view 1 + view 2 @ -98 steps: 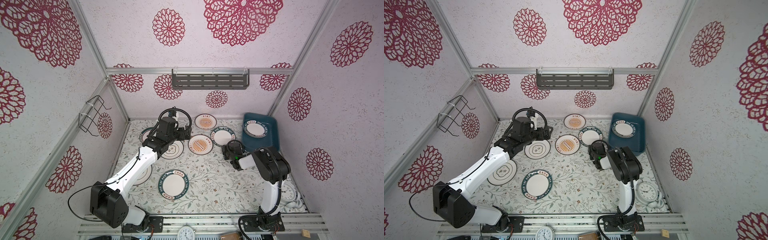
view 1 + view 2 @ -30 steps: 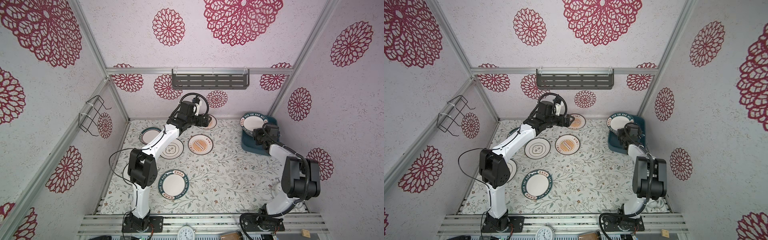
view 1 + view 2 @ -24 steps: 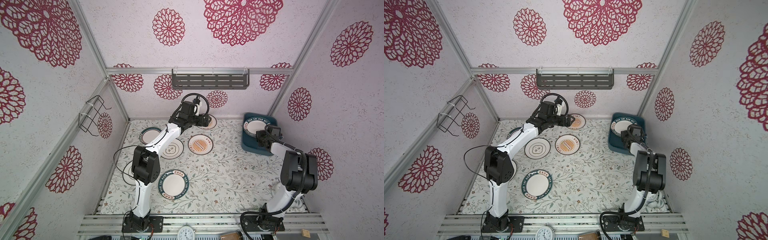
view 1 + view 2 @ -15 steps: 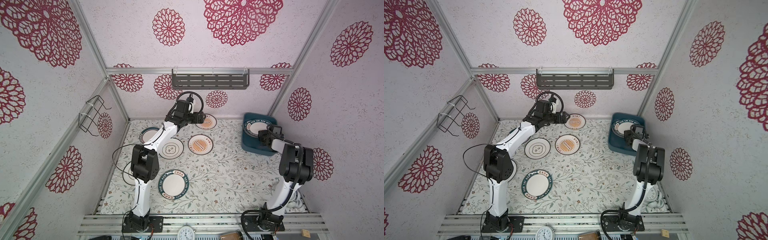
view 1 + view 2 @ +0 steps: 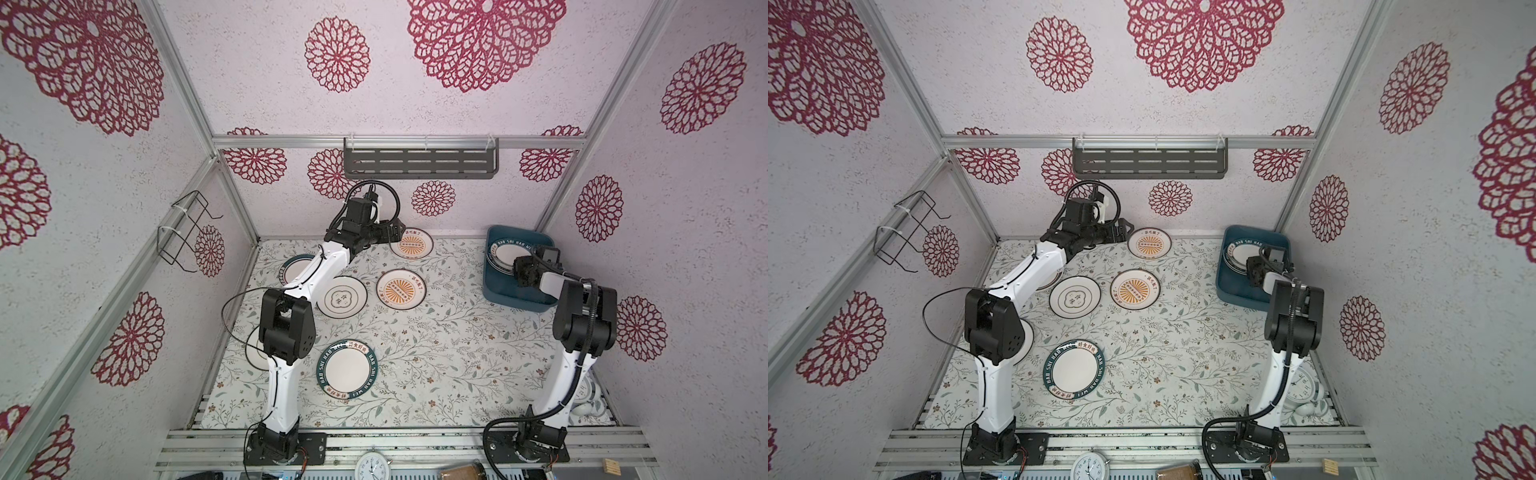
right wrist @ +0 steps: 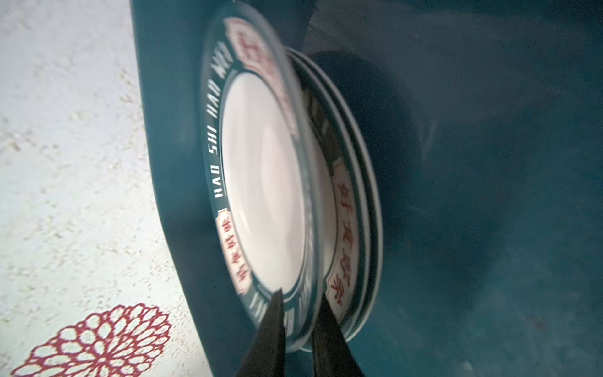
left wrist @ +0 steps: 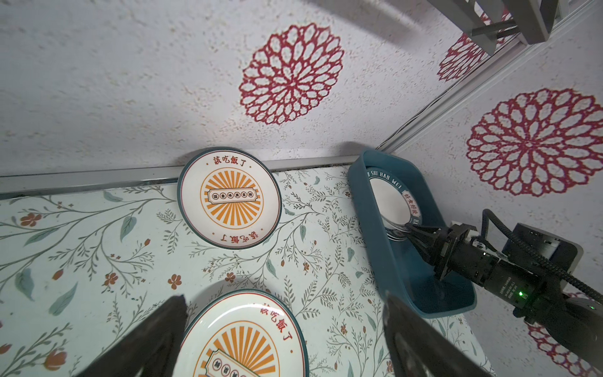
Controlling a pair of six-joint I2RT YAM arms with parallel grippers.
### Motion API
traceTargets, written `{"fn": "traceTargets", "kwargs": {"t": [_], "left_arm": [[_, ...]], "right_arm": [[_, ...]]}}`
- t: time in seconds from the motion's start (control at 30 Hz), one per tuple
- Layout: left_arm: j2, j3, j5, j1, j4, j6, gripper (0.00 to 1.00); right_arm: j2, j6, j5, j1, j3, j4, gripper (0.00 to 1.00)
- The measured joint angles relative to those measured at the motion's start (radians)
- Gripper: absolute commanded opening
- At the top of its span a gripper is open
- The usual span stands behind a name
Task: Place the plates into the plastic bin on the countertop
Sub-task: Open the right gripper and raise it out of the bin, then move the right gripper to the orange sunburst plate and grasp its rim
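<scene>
**Top plate** [image 6: 261, 163]: green lettered rim, now lying on the stack [image 6: 365, 202] at the far end of the bin [image 5: 498, 291]. A second ago it was carried tilted above the bin. About three seconds ago it lay on the counter [image 5: 436, 332] beside the bin. Its face is smeared in the right wrist view, so I judge it is only just settling.

**Right hand** [image 6: 300, 300]: narrow, one finger on each side of that plate's rim, down inside the bin. I cannot tell whether the pads still press it. Judgement: this placement is all but done; letting go and backing out remain.

**Left hand** [image 7: 284, 300]: wide, holding nothing, as it was a second ago. It has swung from the clover plate [image 5: 343, 296] to the back sunburst plate [image 5: 411, 246].

**Still on the counter:** six plates.
- the two above
- the centre sunburst plate [image 5: 401, 289]
- the front lettered plate [image 5: 347, 372]
- the plate under the left arm [image 5: 293, 268]
- the plate behind the elbow [image 5: 253, 353], mostly hidden

**Room:**
- The bin's near half is bare floor.
- The bin sits in the back right corner, with walls close on two sides. The right hand should rise clear of the bin's wall before drawing back.
- The back sunburst plate lies against the strip [image 7: 98, 182] at the foot of the back wall. There is no room behind it, but open counter on its near side.
- The counter between the two arms is open.
</scene>
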Motion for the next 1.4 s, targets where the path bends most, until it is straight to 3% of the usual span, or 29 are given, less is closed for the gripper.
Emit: {"fn": "traceTargets", "kwargs": {"t": [0.23, 0.63, 0.67, 1.03, 1.4], "left_arm": [[-0.001, -0.023, -0.013, 0.000, 0.010, -0.004, 0.97], [-0.101, -0.204, -0.032, 0.000, 0.019, -0.010, 0.97], [-0.127, -0.225, -0.034, 0.000, 0.020, -0.010, 0.97], [-0.471, -0.530, -0.048, 0.000, 0.073, -0.024, 0.97], [-0.764, -0.825, -0.079, 0.000, 0.034, -0.055, 0.97]], "right_arm": [[-0.007, -0.038, -0.009, 0.003, 0.018, -0.028, 0.63], [-0.184, -0.168, 0.043, 0.045, 0.013, -0.166, 0.90], [-0.206, -0.184, 0.051, 0.058, 0.012, -0.175, 0.97], [-0.460, -0.348, 0.165, 0.296, -0.103, -0.221, 0.99], [-0.554, -0.346, 0.178, 0.546, -0.330, -0.175, 0.99]]}}
